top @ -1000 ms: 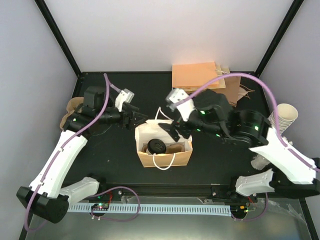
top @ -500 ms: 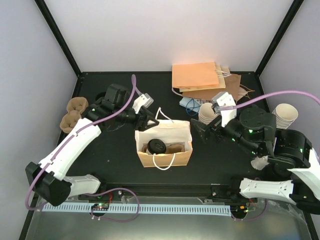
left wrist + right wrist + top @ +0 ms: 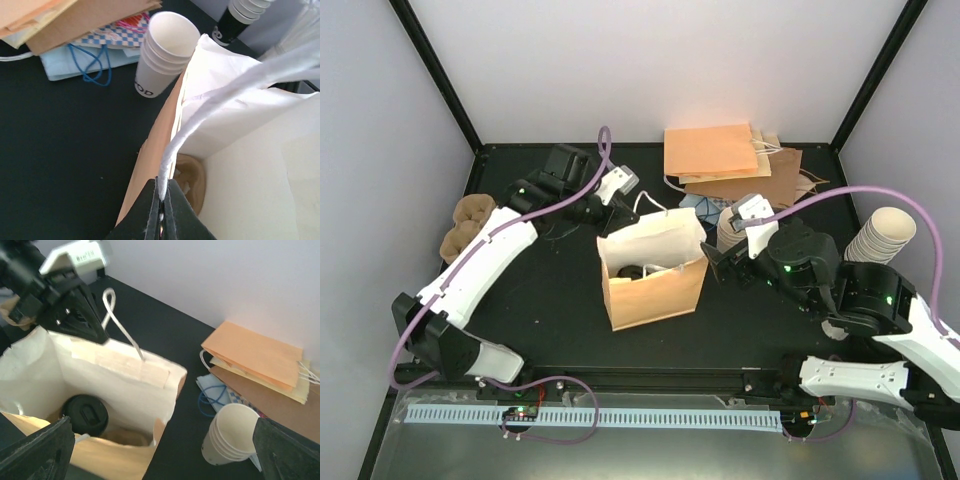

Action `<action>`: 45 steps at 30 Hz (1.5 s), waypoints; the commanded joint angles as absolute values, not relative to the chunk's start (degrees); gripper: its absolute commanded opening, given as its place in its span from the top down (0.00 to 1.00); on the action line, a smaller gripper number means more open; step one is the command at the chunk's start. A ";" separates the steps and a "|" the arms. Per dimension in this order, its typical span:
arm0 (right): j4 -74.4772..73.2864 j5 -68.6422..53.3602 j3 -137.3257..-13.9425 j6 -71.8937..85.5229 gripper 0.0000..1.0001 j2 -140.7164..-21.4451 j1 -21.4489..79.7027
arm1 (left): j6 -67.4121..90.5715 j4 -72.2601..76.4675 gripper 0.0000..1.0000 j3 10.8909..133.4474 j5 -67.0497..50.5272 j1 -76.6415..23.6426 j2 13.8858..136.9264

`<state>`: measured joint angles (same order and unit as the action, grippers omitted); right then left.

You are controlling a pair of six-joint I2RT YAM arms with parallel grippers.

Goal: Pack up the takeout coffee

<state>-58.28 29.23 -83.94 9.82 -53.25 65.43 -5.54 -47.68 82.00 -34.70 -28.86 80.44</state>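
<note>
A tan paper bag [image 3: 655, 285] with a white lining stands at the table's middle. The takeout coffee [image 3: 86, 414], a cup with a black lid, sits inside the bag on its floor; from above its lid [image 3: 630, 272] shows. My left gripper [image 3: 161, 189] is shut on the bag's white rope handle [image 3: 192, 127] at the far rim. My right gripper [image 3: 715, 262] is open and empty, just right of the bag, with its fingers [image 3: 40, 450] spread wide.
A stack of lidless white cups [image 3: 732, 228] stands right of the bag, and a second stack [image 3: 882, 235] at the far right. Flat paper bags [image 3: 715, 155] lie at the back. Brown pulp carriers [image 3: 465, 225] sit at the left; another [image 3: 194, 179] lies inside the bag.
My left gripper has closed on the bag's handle and pulled it back, so the bag stands taller. My right gripper has drawn away from over the bag to its right side.
</note>
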 commanded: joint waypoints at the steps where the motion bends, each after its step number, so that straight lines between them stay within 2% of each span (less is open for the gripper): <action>1: -57.30 34.13 -80.88 13.82 0.00 -52.41 63.92 | -3.32 -48.76 0.99 88.41 -28.99 -27.01 82.95; 11: -60.78 22.86 -77.04 20.02 0.00 -55.95 47.39 | 5.37 -39.26 0.99 90.67 -27.35 -18.17 88.94; 18: -63.39 16.34 -79.32 25.01 0.13 -62.14 30.98 | 9.83 -34.14 0.98 95.30 -27.01 -14.02 94.30; 25: -63.07 15.70 -80.77 25.56 0.15 -63.52 26.85 | 10.89 -31.20 0.98 95.66 -29.37 -11.86 96.43; 31: -67.13 24.18 -83.74 28.11 0.16 -65.04 26.10 | 12.00 -31.46 0.97 95.89 -29.87 -9.92 97.09; 32: -67.75 25.93 -84.34 28.12 0.15 -65.17 25.87 | 12.19 -31.40 0.94 95.84 -30.08 -9.85 96.90; 39: -71.75 25.58 -88.29 29.10 0.14 -66.44 20.96 | 12.40 -33.45 0.48 95.55 -33.37 -9.87 95.28; 42: -74.86 26.06 -90.92 32.00 0.01 -67.32 20.94 | 12.58 -34.70 0.32 94.43 -33.16 -9.84 92.82; 44: -77.08 26.51 -92.94 33.87 0.00 -68.31 20.96 | 12.64 -35.51 0.09 93.46 -32.56 -9.71 90.44; 45: -78.29 25.89 -94.08 34.56 0.00 -68.90 20.92 | 12.86 -35.87 0.02 92.78 -31.81 -9.64 88.92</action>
<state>-72.62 24.56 -89.80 29.95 -67.51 21.19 12.51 -34.28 93.17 -31.55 -9.93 95.46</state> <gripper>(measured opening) 0.994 0.849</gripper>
